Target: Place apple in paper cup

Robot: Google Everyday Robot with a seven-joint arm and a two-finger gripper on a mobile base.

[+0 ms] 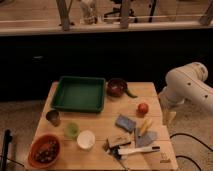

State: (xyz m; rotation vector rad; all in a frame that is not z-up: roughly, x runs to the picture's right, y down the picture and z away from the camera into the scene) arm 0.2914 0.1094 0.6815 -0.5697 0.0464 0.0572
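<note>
The apple (pixel 143 108) is small, round and red-orange, and lies on the wooden table (pixel 100 116) towards the right side. The paper cup (pixel 86 139) is white with a pale inside and stands upright near the front left of the table, well apart from the apple. My white arm (pixel 186 87) comes in from the right. My gripper (pixel 168 117) hangs down just beyond the table's right edge, to the right of the apple and slightly nearer the front, not touching it.
A green tray (pixel 79 93) and a dark maroon bowl (pixel 116 86) sit at the back. A pale green cup (pixel 71 130), a dark metal cup (pixel 53 117) and an orange bowl (pixel 44 150) stand front left. A blue sponge (pixel 125 123), a yellow item (pixel 145 126) and a white-handled tool (pixel 132 150) lie front right.
</note>
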